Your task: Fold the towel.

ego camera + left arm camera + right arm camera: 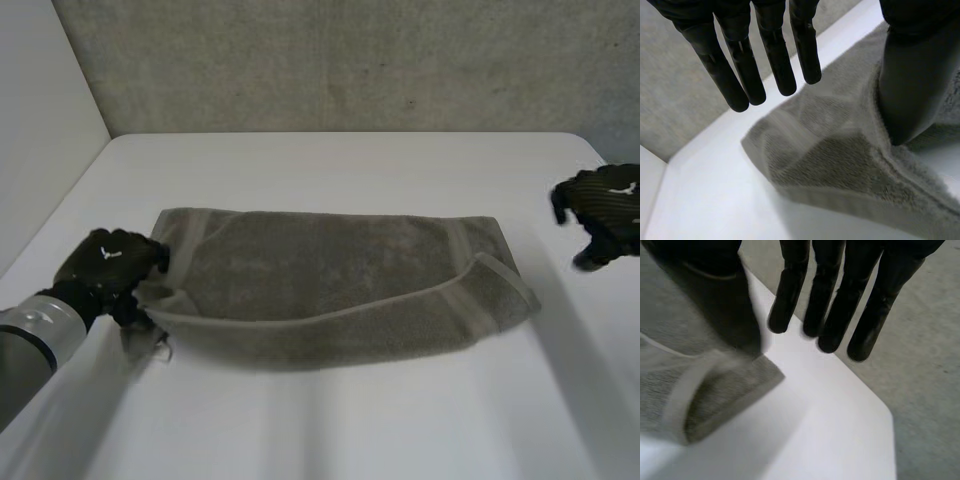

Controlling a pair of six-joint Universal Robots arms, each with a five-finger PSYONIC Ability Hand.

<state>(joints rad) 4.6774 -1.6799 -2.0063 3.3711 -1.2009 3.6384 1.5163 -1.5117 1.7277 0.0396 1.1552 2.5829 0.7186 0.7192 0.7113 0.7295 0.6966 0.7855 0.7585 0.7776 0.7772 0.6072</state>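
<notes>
One towel (pixel 330 290) lies near the middle of the white counter (pixel 350 420). It is grey-olive terry cloth with a looped, nubbly pile, doubled over into a long, slightly lopsided rectangle. A flat woven band crosses it near each short end, and a thick hemmed edge runs along the near side and turns up at the right-hand corner. A small scrap of cloth pokes out beneath its near left corner. The counter is smooth and matt with rounded far corners, and a rough grey wall (pixel 350 60) stands behind it.

There are two robot hands, both black. The left robot hand (pixel 108 262), on its grey arm (pixel 30 340), is at the towel's left short end. In its wrist view the fingers (pixel 777 60) are straight, side by side and lifted clear above the cloth. The thumb (pixel 910 90) stands apart from them with its tip down on the towel's (pixel 840 165) thick hem, so nothing is pinched.

The right robot hand (pixel 603 205) is above the counter's right edge, apart from the towel. In its wrist view the fingers (pixel 830 295) hang straight and loosely together, holding nothing, over the bare counter (pixel 830 430) beside the corner of the towel (pixel 715 390).
</notes>
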